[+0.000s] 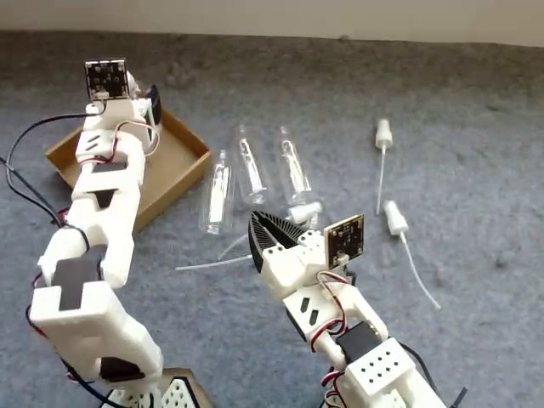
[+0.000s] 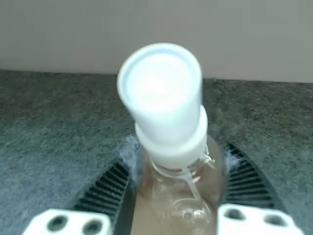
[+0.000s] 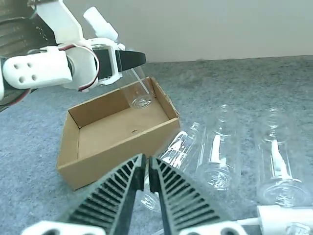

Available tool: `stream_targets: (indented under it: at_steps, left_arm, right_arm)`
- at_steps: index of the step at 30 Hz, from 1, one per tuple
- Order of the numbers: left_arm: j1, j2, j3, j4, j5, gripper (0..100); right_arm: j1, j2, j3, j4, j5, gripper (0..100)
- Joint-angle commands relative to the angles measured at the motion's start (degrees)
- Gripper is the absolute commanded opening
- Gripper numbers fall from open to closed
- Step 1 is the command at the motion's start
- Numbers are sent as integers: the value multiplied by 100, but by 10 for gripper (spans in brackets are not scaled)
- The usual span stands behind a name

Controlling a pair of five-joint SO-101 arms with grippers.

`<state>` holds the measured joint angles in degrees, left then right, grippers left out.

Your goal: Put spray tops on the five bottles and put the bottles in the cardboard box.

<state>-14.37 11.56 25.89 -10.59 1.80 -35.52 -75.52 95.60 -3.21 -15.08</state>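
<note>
My left gripper is shut on a clear bottle fitted with a white spray top. In the right wrist view that bottle hangs from the left gripper above the cardboard box. The box lies at the left under the left gripper. Three clear bottles lie without tops in the middle of the carpet. My right gripper hovers just in front of them, shut and holding nothing. A loose spray top lies beside it.
Two more spray tops with long tubes lie to the right on the grey carpet. A thin loose tube lies left of the right gripper. The left arm's body stretches over the box.
</note>
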Motion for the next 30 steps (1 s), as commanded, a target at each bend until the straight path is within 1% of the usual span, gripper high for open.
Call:
stream_targets:
  at_steps: [1,9,14,28,30]
  left_arm:
    - [-180,303,-725,-158,-53,84]
    - [-259,813,-1156,-158,-70,85]
    - [-233,1200,-1429,-149,-571,85]
    - [-242,1314,-1420,-114,-580,87]
    - [-251,1305,-1437,44,-580,111]
  right_arm:
    - [75,-48,734,31,62,15]
    - [75,-48,734,31,62,15]
    - [75,-48,725,40,62,15]
    - [75,-48,716,40,62,15]
    - [75,-48,716,40,62,15]
